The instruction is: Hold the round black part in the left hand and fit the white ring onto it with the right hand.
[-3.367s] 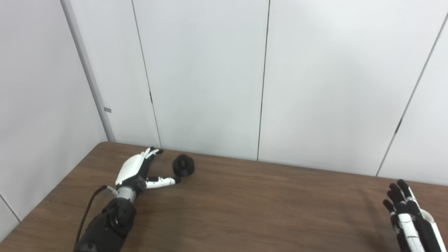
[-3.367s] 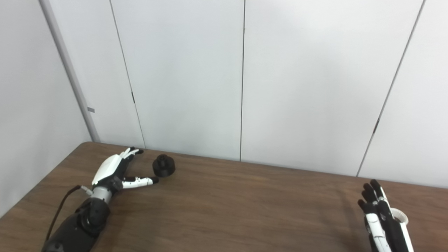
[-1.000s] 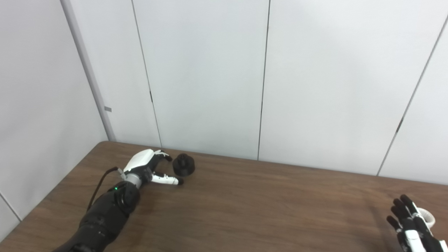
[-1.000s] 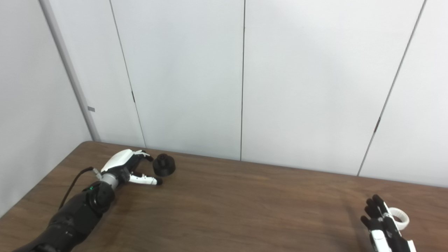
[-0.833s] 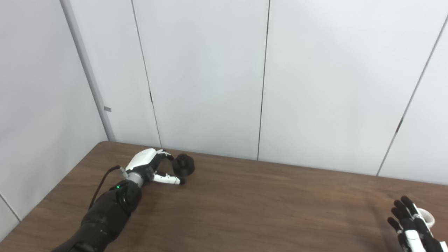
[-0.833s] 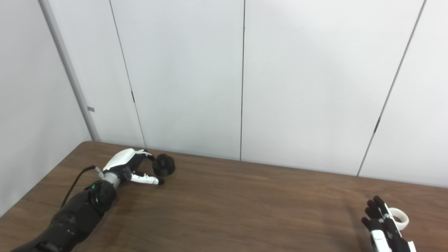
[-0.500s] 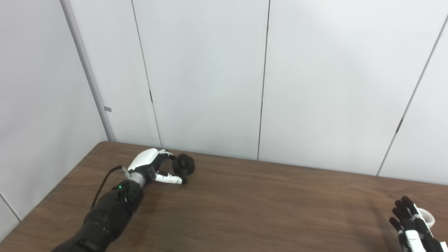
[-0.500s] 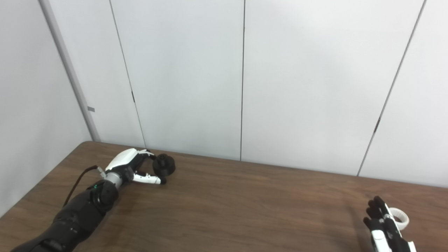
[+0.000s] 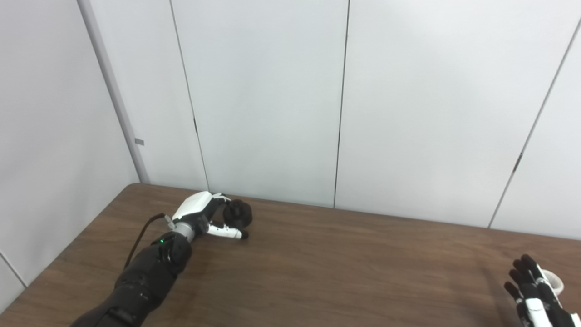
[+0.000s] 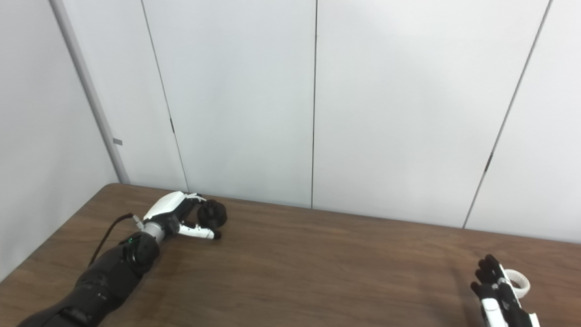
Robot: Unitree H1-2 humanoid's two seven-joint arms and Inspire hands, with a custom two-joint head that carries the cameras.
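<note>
The round black part (image 9: 238, 214) is at the far left of the brown table (image 9: 340, 268), tipped toward my left hand (image 9: 199, 216). The left hand's fingers curl over the part's far side, and the thumb (image 9: 226, 232) lies along its near side, so the hand is closed around it. The white ring (image 10: 519, 283) lies flat on the table at the near right. My right hand (image 10: 497, 295) is just left of the ring, open with fingers straight and spread. It is partly cut off by the bottom edge and holds nothing.
White wall panels (image 9: 272, 100) stand right behind the table's far edge, close to the black part. A side wall (image 9: 50, 136) closes off the left. The table's left edge runs diagonally beside my left arm.
My left hand slid right to the black part and curled its fingers around it, and the part tipped toward the hand. My right hand drew back and lowered beside the ring.
</note>
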